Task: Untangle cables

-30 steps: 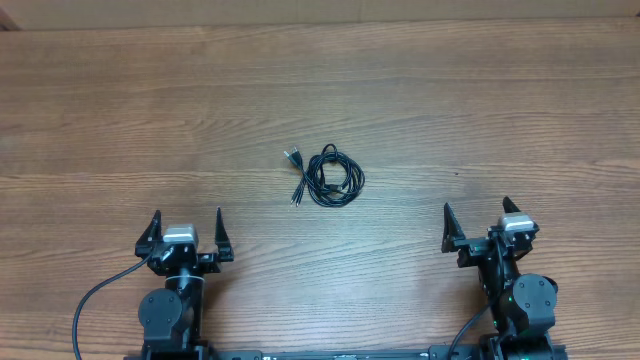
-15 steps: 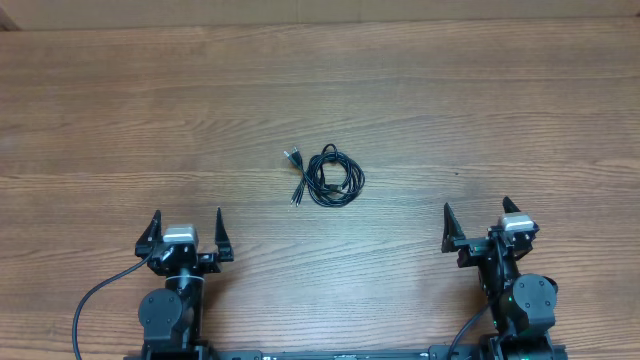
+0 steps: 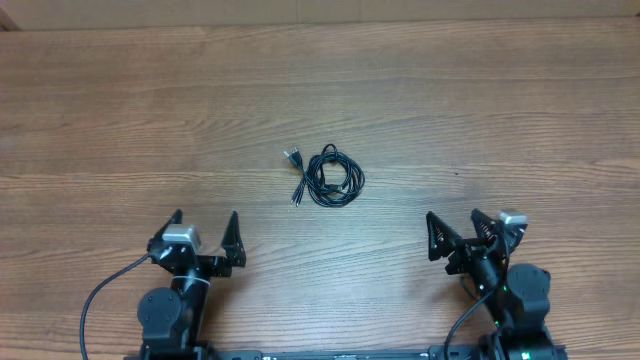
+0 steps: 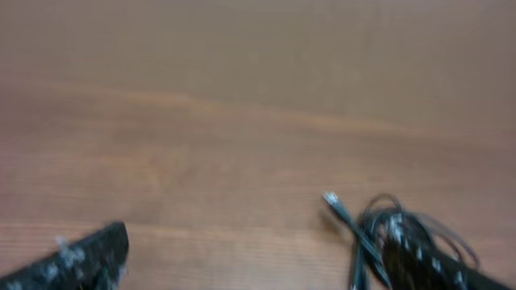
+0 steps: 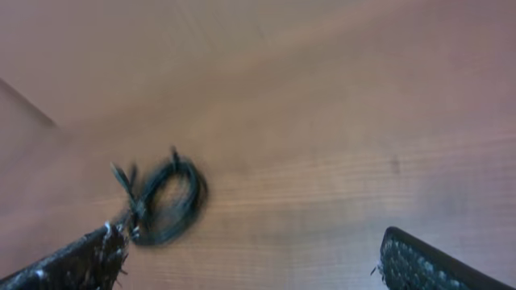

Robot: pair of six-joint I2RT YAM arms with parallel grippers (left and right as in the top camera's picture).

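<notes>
The cables (image 3: 330,178) lie as a small black coiled bundle at the middle of the wooden table, with a few plug tips sticking out to its left. Both grippers are well short of it, near the front edge. My left gripper (image 3: 205,225) is open and empty at the front left. My right gripper (image 3: 453,225) is open and empty at the front right, turned toward the middle. The left wrist view shows the cables (image 4: 395,234) blurred at lower right, just beyond the right fingertip (image 4: 439,267). In the right wrist view the cables (image 5: 165,201) sit just past the left fingertip (image 5: 85,259).
The wooden table (image 3: 480,110) stretches wide on all sides of the bundle. A thick black arm cable (image 3: 95,305) loops at the front left beside the left arm's base.
Both arms have started moving. The left gripper shifted slightly right and forward. The right gripper swung left and turned toward the bundle. The cables have not moved.
</notes>
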